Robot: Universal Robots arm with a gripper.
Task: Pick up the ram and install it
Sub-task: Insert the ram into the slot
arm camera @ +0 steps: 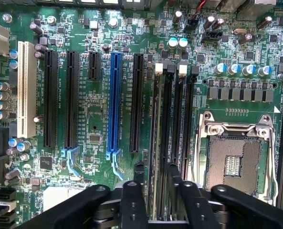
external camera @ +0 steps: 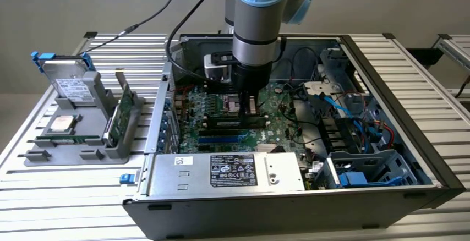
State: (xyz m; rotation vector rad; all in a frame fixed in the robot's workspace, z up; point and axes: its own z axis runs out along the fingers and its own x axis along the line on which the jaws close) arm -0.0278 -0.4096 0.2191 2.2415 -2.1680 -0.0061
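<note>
Slatted metal forms the worktop (external camera: 66, 197), and on it stands an open computer case (external camera: 411, 142) with its motherboard (external camera: 220, 106) facing up. Down inside the case the tool (arm camera: 156, 181) hangs just above the memory slots, its two dark fingers (arm camera: 137, 179) standing apart on either side of the ram (arm camera: 154, 133), which sits edge-up in its slot between them; the fingers are parted, and I cannot tell whether they touch the stick. In the exterior view the ram (external camera: 233, 122) lies as a dark strip just below the tool (external camera: 247, 104). Beside the slots is the open processor socket (arm camera: 234, 152) with its silver frame. On the other side run long black expansion slots and one blue slot (arm camera: 115, 100). At the case's near edge sits the power supply (external camera: 228, 172). Toward the exterior view's left, a grey parts holder (external camera: 74, 153) carries a hard drive (external camera: 70, 84), a processor chip (external camera: 60, 122) and an upright green card (external camera: 121, 114).
</note>
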